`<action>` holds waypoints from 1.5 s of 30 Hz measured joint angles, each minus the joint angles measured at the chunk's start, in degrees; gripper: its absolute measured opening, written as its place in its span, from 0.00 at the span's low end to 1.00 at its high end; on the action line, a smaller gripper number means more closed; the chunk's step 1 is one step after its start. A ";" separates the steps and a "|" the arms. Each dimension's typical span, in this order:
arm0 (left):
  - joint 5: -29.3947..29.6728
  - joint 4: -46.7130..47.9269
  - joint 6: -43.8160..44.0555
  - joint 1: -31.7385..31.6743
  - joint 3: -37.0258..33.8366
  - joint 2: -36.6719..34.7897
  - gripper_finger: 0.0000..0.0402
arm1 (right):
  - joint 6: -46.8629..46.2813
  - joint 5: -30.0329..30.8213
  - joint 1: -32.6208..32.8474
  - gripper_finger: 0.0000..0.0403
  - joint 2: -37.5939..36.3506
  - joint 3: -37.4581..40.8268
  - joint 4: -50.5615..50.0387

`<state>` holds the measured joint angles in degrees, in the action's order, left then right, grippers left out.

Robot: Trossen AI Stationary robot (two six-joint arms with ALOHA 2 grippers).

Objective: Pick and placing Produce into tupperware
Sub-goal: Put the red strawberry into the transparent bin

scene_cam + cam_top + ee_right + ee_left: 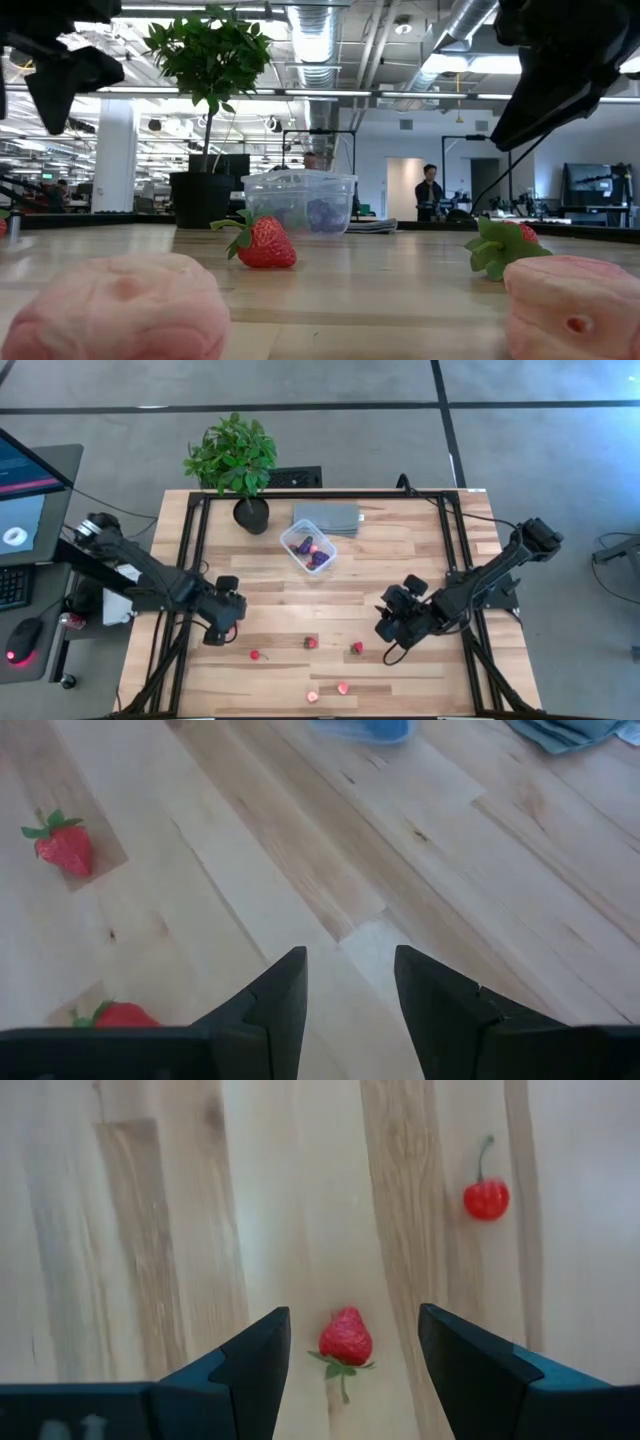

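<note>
While several fruit pieces already lie in the clear tupperware [308, 549], the left gripper [352, 1370] is held half open and empty over a toy strawberry [345, 1337] well short of it, so descent and closure are judged next; the right gripper [348, 990], also open and empty, waits nearby.

Two dark, near-black jointed arms, each built of slender tubular links joined by bulkier rounded housings, with thin black cables trailing alongside. The left gripper [350, 1380] and right gripper [348, 1010] each carry two flat, matte, wedge-shaped fingers [250, 1370] with bevelled edges.
</note>
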<state>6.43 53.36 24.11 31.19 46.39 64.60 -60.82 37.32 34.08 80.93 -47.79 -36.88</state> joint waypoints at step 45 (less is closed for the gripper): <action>-5.43 -7.32 1.17 0.60 -7.63 15.37 0.53 | -0.13 0.00 0.00 0.43 0.00 0.00 1.77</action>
<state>1.00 46.04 25.28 31.79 38.76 79.96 -60.95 37.32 34.09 80.93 -47.79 -35.11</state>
